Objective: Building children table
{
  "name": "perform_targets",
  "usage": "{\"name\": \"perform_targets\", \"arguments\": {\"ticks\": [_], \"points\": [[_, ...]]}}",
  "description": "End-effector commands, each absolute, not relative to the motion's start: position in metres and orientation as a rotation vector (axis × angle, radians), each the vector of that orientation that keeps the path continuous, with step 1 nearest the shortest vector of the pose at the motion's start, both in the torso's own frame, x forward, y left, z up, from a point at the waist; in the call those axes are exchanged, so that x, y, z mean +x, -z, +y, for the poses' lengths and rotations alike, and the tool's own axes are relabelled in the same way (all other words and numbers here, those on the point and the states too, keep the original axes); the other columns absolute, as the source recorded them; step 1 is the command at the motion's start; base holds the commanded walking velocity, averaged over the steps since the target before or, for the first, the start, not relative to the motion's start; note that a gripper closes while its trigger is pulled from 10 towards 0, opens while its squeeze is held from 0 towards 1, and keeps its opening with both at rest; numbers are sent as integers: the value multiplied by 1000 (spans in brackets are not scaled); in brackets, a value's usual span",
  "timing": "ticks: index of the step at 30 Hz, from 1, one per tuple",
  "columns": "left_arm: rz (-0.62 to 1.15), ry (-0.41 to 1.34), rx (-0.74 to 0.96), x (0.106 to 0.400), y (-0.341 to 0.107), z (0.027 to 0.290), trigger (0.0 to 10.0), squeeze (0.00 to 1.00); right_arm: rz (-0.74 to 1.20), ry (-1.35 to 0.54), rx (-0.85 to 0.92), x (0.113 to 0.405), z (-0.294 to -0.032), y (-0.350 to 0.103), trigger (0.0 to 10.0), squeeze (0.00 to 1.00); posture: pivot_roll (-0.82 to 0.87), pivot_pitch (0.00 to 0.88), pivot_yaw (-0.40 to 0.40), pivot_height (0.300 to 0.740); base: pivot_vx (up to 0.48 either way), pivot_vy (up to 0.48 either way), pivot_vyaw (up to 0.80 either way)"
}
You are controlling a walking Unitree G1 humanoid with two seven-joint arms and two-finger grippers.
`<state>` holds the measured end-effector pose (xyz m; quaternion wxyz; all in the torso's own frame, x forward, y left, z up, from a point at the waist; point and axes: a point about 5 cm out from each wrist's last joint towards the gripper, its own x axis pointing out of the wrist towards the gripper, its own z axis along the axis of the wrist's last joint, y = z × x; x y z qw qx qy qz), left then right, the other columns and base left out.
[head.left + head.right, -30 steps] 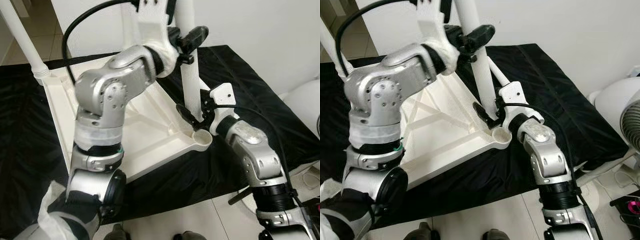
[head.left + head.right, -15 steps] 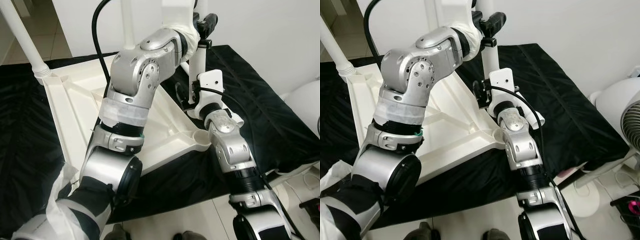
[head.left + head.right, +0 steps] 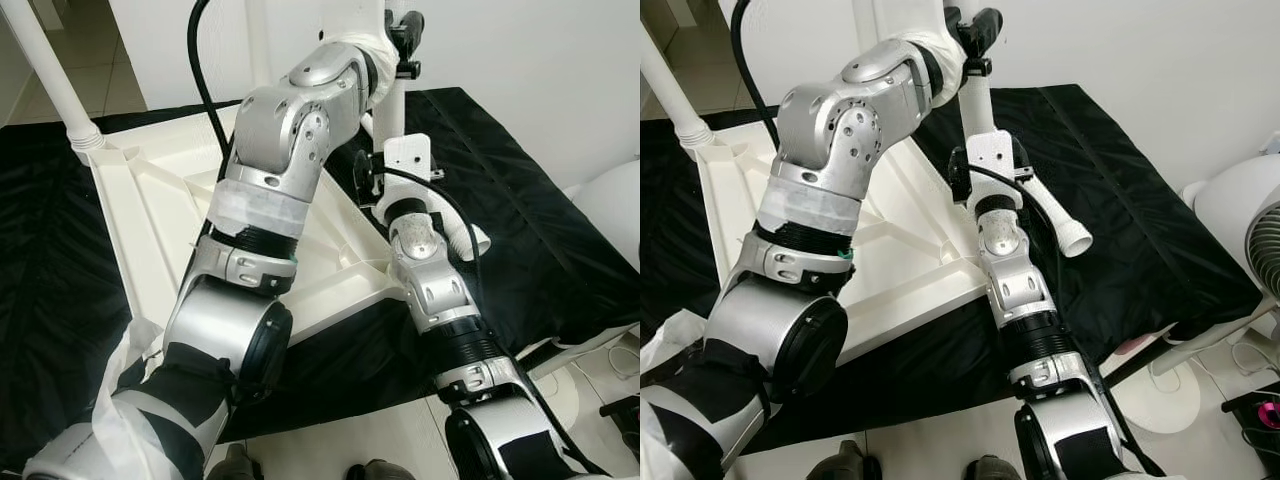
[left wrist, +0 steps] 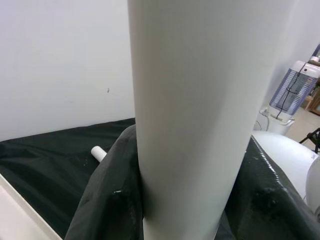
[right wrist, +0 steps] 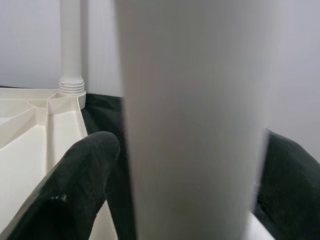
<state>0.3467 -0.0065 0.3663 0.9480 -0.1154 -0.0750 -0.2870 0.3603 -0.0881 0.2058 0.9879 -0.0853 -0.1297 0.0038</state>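
Lifted clear of the corner socket, white leg now tilts | left gripper clamps it, right gripper is open around it | upturned tabletop awaits reseating.

A black sheet carries the upturned white tabletop.

Upturned tabletop on cloth
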Motion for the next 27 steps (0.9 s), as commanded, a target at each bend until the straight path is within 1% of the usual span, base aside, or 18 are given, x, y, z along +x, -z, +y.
{"name": "perform_targets", "arguments": {"ticks": [1,6,7,8,9,11,12,13,15,16,22,23,24,25,27], "points": [[-194,582,-228,344,-377,-9,10000,0,-272,-3,-161,363,-86,-209,10000,0,-67,0,-9,740,0,0,0],[-198,581,-229,345,-378,-10,10000,0,-273,4,-161,365,-85,-209,9843,0,-69,0,-7,740,0,0,0],[-198,582,-229,345,-378,-10,10000,0,-270,18,-157,366,-86,-209,4745,0,-69,0,-7,740,0,0,0],[-201,583,-229,345,-378,-11,10000,0,-275,27,-157,367,-86,-209,4706,0,-69,0,-7,740,0,0,0],[-203,584,-229,345,-379,-11,10000,0,-277,34,-153,368,-87,-209,4235,0,-69,0,-7,740,0,0,0],[-204,585,-229,346,-379,-11,10000,0,-280,40,-152,369,-87,-209,4235,0,-69,0,-7,740,0,0,0],[-205,585,-228,346,-379,-12,10000,0,-282,43,-153,370,-87,-209,1725,0,-69,0,-7,740,0,0,0],[-206,586,-226,346,-379,-12,10000,0,-283,47,-155,370,-87,-209,1176,0,-68,0,-6,740,0,0,0],[-206,586,-225,346,-379,-12,10000,0,-285,49,-156,371,-87,-209,1098,0,-68,0,-6,740,0,0,0],[-208,587,-223,346,-379,-12,10000,0,-288,57,-156,372,-88,-210,0,0,-68,0,-6,740,0,0,0],[-212,588,-215,346,-380,-12,10000,0,-294,72,-150,373,-90,-212,0,0,-67,0,-7,740,0,0,0],[-226,578,-172,346,-382,-11,10000,0,-292,78,-147,374,-91,-212,2431,0,-67,0,-7,740,0,0,0],[-226,578,-172,346,-382,-11,10000,0,-292,78,-147,374,-91,-212,2431,0,-67,0,-7,740,0,0,0],[-243,569,-126,346,-385,-10,10000,0,-290,85,-140,374,-91,-212,10000,0,-68,0,-7,740,0,0,0],[-243,569,-126,346,-385,-10,10000,0,-290,85,-140,374,-91,-212,10000,0,-68,0,-7,740,0,0,0]]}}
